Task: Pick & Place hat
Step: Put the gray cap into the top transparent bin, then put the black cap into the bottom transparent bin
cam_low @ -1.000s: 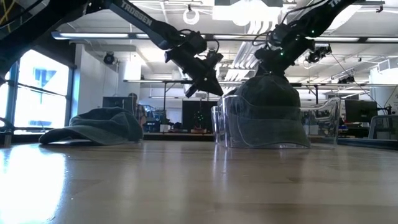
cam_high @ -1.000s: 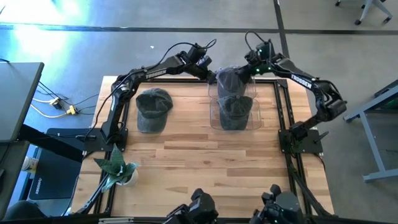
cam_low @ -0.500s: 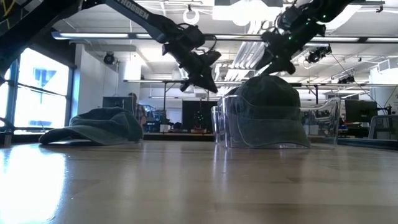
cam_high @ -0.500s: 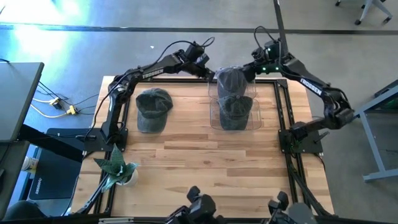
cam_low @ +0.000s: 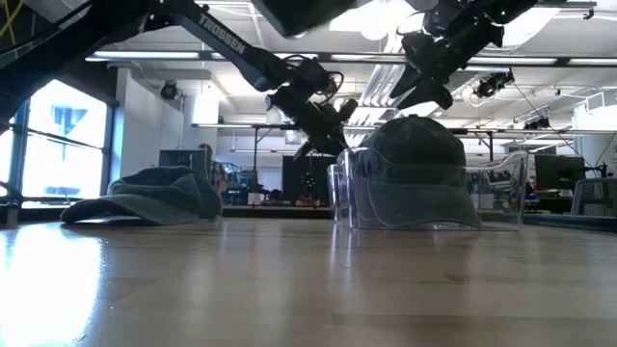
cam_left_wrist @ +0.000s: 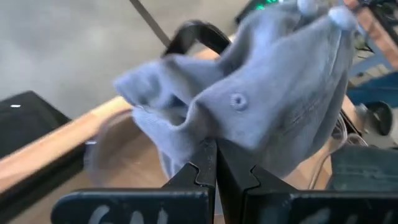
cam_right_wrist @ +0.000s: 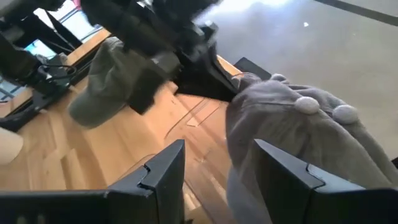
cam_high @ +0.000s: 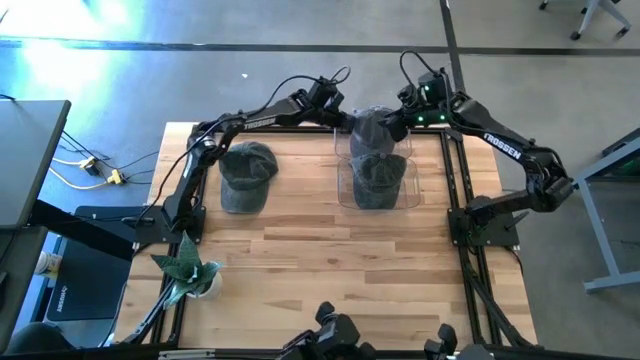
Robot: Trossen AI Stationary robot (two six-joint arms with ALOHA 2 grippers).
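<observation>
Two hats sit one behind the other in separate clear bins (cam_high: 410, 195) at the table's (cam_high: 330, 270) far side, and we judge the left gripper (cam_high: 345, 120) is there to seat the farther hat (cam_high: 372, 130): its fingers (cam_left_wrist: 205, 168) are clenched on a fold of that hat's grey fabric at the edge. Our right gripper (cam_high: 398, 122) hovers just beside the hat's other side, fingers (cam_right_wrist: 280, 168) spread and gripping nothing, likely having let go. A third hat (cam_high: 246, 175) lies flat on the table to the left, well apart from both grippers.
</observation>
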